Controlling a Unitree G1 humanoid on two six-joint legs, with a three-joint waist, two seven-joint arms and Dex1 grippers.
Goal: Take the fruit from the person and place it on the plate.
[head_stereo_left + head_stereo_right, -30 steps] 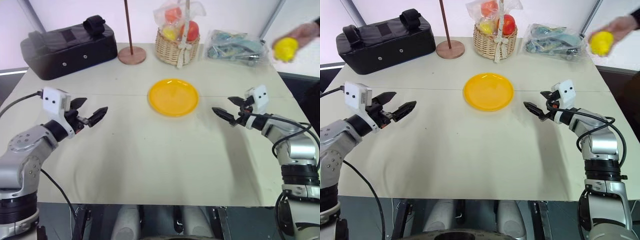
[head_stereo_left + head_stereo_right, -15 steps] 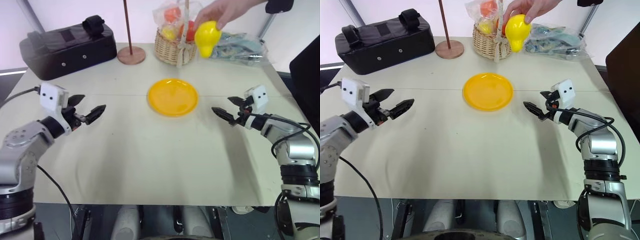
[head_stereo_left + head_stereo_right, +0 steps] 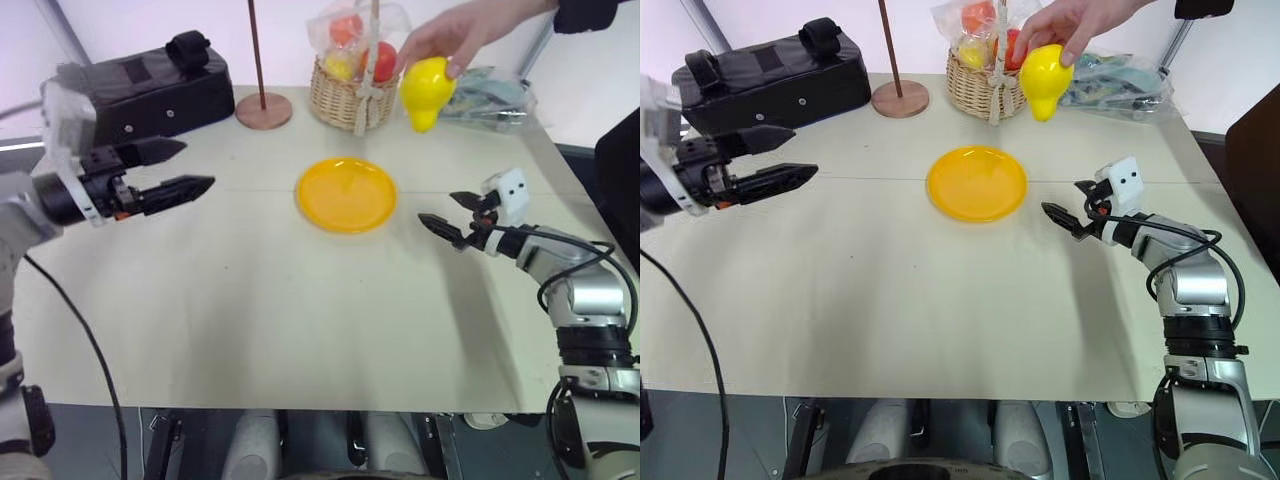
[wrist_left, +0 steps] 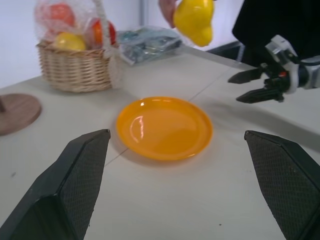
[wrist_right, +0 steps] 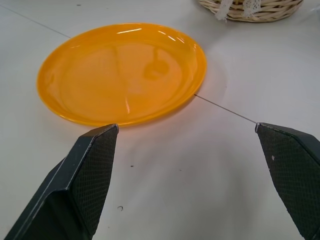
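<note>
Left tool (image 3: 180,170) gapes level toward fruit (image 3: 427,88), tapered end down.

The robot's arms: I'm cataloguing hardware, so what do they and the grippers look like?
Both arms are silver-grey metal with black joints and loose black cables. The left gripper and right gripper each have two tapered black fingers with cross-hatched pads and a white boxy block behind.

Yellow fruit (image 3: 427,88) is held tapered end down by the person's hand (image 3: 447,36) — glossy orange plate (image 3: 347,193) sits empty on the surface (image 3: 300,300).
</note>
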